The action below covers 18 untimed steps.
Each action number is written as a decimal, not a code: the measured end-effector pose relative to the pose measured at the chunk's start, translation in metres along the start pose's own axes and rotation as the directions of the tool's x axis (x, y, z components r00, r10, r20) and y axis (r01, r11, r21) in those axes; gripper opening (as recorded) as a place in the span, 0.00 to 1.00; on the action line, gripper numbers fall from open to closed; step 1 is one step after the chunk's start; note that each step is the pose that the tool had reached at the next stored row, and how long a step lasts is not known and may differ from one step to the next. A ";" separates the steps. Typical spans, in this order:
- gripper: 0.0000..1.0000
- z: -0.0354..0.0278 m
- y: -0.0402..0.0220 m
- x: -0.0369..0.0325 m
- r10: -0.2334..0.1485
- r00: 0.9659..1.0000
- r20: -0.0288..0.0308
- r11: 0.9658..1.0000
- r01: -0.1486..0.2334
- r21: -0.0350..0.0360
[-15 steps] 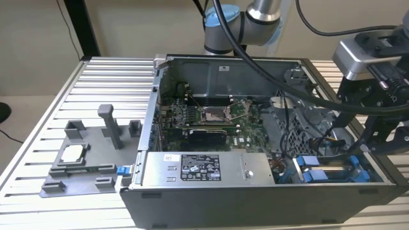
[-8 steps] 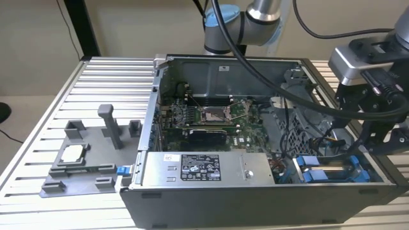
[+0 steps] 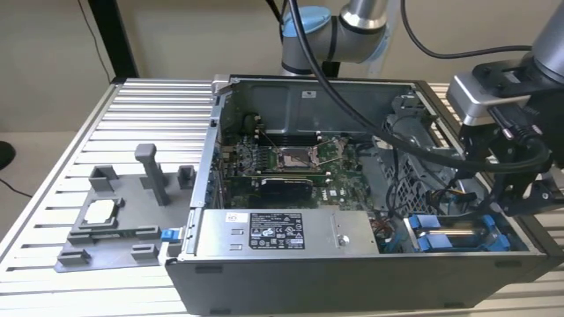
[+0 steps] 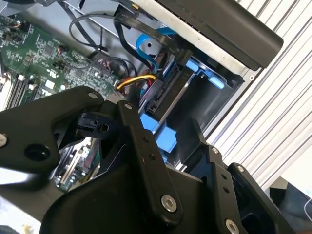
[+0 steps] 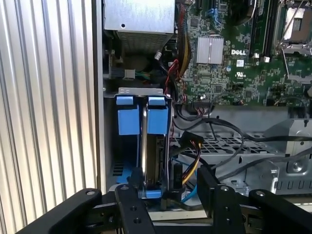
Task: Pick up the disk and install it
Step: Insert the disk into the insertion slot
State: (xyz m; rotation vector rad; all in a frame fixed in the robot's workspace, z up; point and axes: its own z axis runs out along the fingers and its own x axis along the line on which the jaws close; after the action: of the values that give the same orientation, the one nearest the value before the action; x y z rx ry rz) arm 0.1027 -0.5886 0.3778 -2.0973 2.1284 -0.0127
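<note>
The disk [image 3: 458,232] lies in the drive bay at the front corner of the open computer case, on the exterior view's right, with its blue bracket around it. In the first wrist view the disk [image 5: 146,146] shows edge-on between two blue tabs. My gripper [image 3: 526,201] hangs just above that bay. In both wrist views its black fingers [image 5: 130,207] stand apart on either side of the disk's near end [image 4: 168,100]. My gripper [image 5: 168,195] is open, and a dark gap shows between the blue bracket [image 4: 163,139] and one finger [image 4: 207,151].
Yellow, black and red cables [image 5: 190,163] run right beside the bay. A grey power supply box [image 3: 273,231] and the green motherboard [image 3: 291,158] fill the case. A grey fixture [image 3: 115,231] holding a small silver chip [image 3: 99,211] stands on the ribbed table [image 3: 150,105].
</note>
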 end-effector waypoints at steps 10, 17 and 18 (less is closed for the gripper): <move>1.00 0.0071 0.0004 -0.0001 0.000 1.000 0.007 1.000 0.000 0.007; 1.00 0.0084 0.0006 0.0000 0.001 1.000 0.008 1.000 -0.001 0.003; 1.00 0.0092 0.0007 0.0001 0.001 1.000 0.009 1.000 -0.001 0.003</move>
State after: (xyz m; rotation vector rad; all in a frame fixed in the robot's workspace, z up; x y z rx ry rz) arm 0.1030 -0.5878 0.3687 -2.0910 2.1230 -0.0059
